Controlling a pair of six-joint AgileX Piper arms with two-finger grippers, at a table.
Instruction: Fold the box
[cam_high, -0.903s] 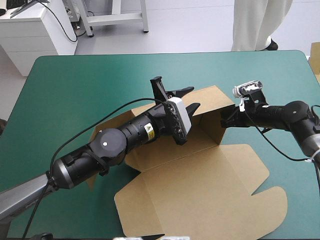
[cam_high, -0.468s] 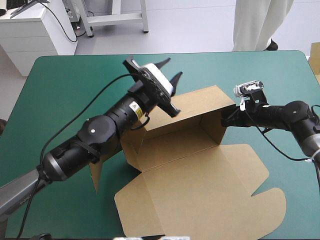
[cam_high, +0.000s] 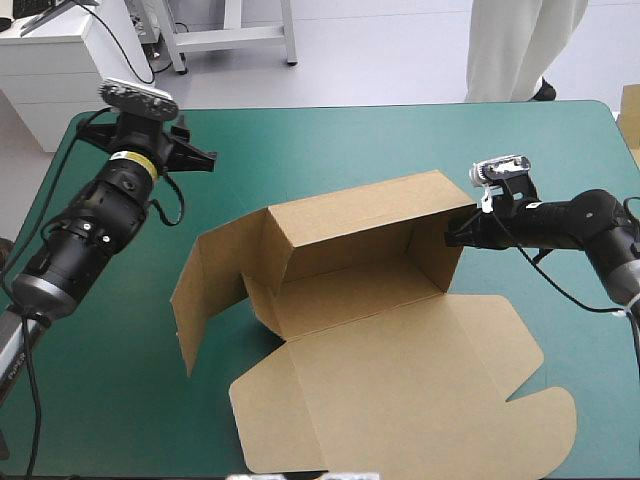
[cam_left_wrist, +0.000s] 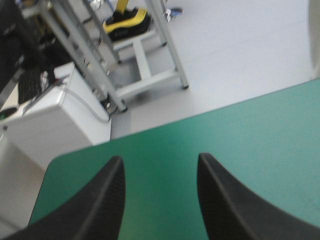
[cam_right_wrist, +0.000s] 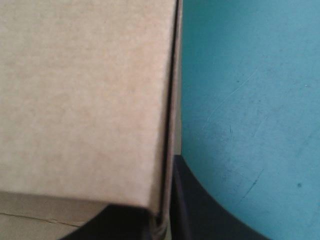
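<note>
Box (cam_high: 380, 330) of brown board sat at the middle of the teal-green cover (cam_high: 300, 140), partly raised. Nearest the table's near edge its lid (cam_high: 400, 400) lay flat, with rounded tabs at its right side. Beyond the lid, the floor panel met an upright back wall (cam_high: 350, 235), and a left flap (cam_high: 215, 285) stood swung outward. At the box's right end my right gripper (cam_high: 458, 232), reaching in from the table's right, was clamped on the upright side wall (cam_high: 432, 255). Seen from my right wrist, the black fingers (cam_right_wrist: 200, 215) pinched that wall's edge between them, with board to one side and bare cover (cam_right_wrist: 250, 100) to the other. Farthest off, near the table's far left corner, my left gripper (cam_high: 150, 135) hung raised and well apart from the box. Its fingers (cam_left_wrist: 100, 200) were about half open, with only teal-green cover (cam_left_wrist: 250, 145) showing between them.
</note>
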